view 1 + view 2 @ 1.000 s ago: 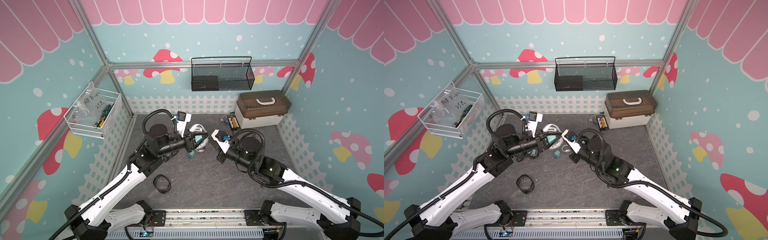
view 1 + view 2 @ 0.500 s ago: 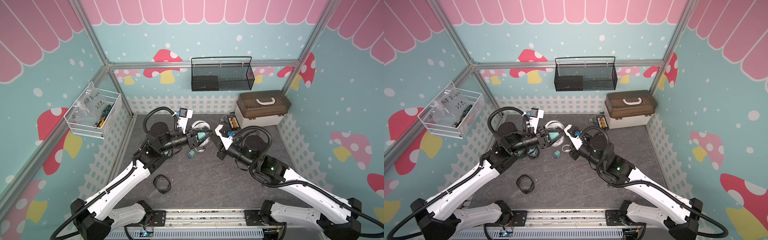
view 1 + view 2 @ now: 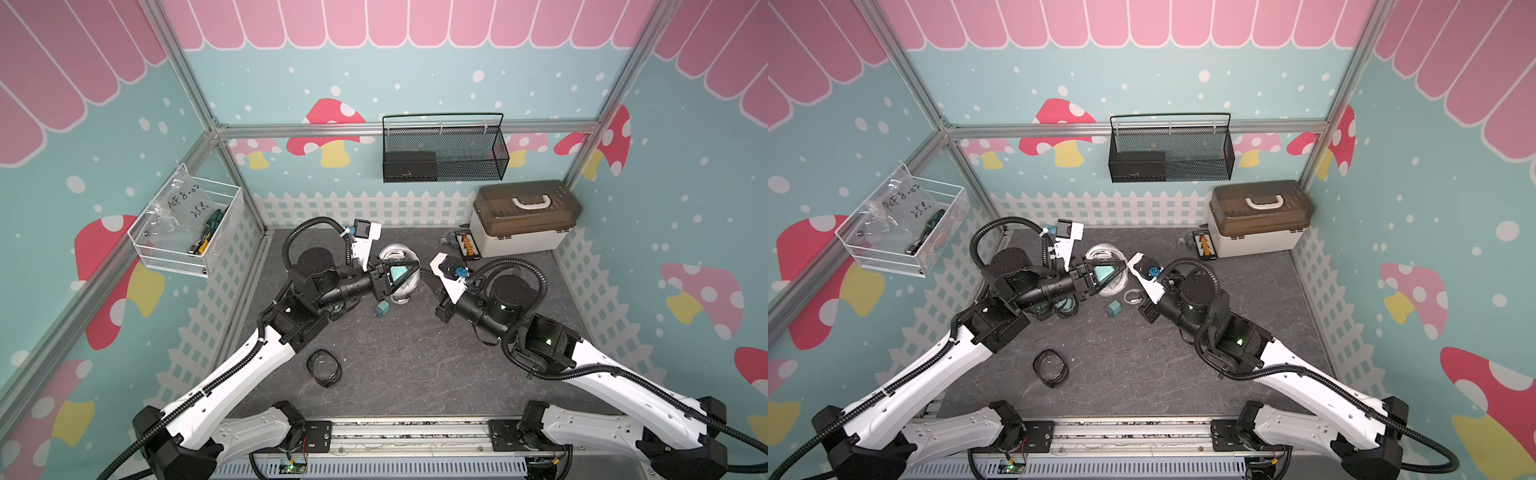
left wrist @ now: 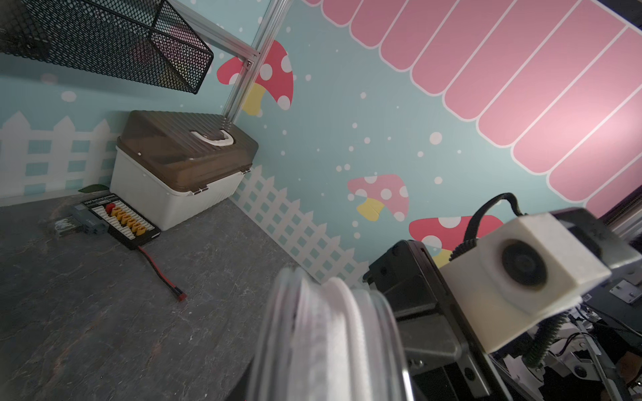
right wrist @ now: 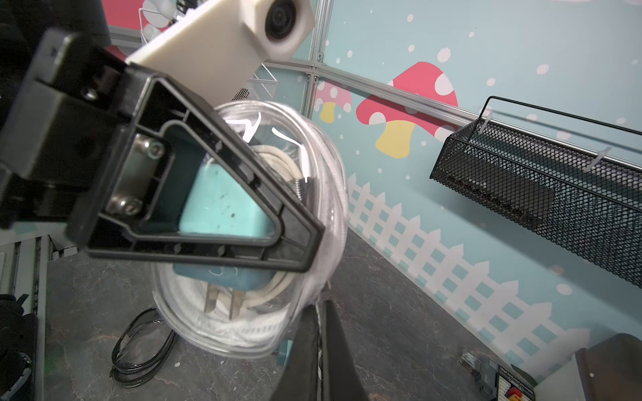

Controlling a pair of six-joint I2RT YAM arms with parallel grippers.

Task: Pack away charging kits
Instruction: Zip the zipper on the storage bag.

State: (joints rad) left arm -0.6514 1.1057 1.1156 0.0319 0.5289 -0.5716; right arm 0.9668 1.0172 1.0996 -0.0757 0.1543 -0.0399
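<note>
Above the back middle of the surface (image 3: 415, 353), a clear pouch (image 5: 243, 326) with charger (image 5: 225, 208) and cable (image 5: 267, 295) inside is held on edge, clamped in the left hand (image 3: 413, 268). Just right of its rim, the right hand (image 5: 320, 312) is pinched shut; whether they touch cannot be told.

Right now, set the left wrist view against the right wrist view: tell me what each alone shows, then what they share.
Only the left wrist view: the red wire, the white handle of the brown-lidded box and the right arm's wrist camera. Only the right wrist view: the left gripper clamped on the clear pouch, the teal charger and white cable inside it, and a black-rimmed pouch on the table. Both: the clear pouch, edge-on from the left wrist, and the black mesh basket.
</note>
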